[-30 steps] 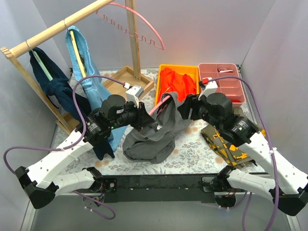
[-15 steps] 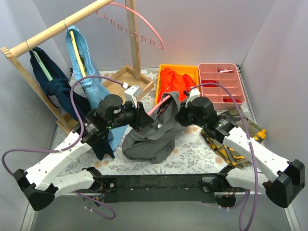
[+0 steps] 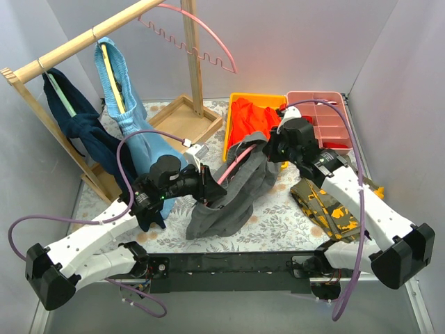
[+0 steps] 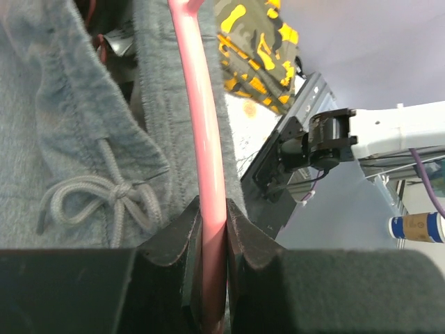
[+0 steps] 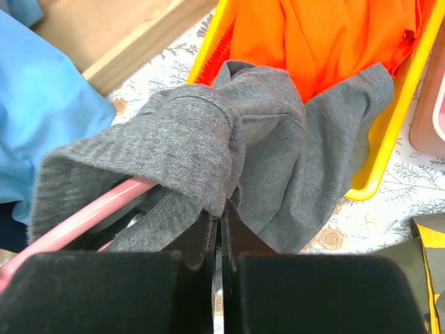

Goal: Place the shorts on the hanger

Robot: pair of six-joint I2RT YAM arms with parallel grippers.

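Note:
The dark grey shorts hang in a heap at the middle of the table, draped over the pink hanger, whose bar runs through the fabric. My left gripper is shut on the hanger's pink bar, with the shorts and their drawstring bow just to its left. My right gripper is shut, pinching a folded edge of the shorts at its fingertips, just above the hanger. In the top view, the right gripper sits at the shorts' upper right end and the left gripper at their left side.
A second pink hanger hangs on the wooden rack, beside light blue shorts and a navy garment. A yellow tray holds an orange garment. A pink compartment tray and a camouflage garment lie at the right.
My right gripper has closed on the shorts' edge and moved toward the back right, stretching the fabric along the hanger. My left arm has shifted nearer and lower, still holding the hanger.

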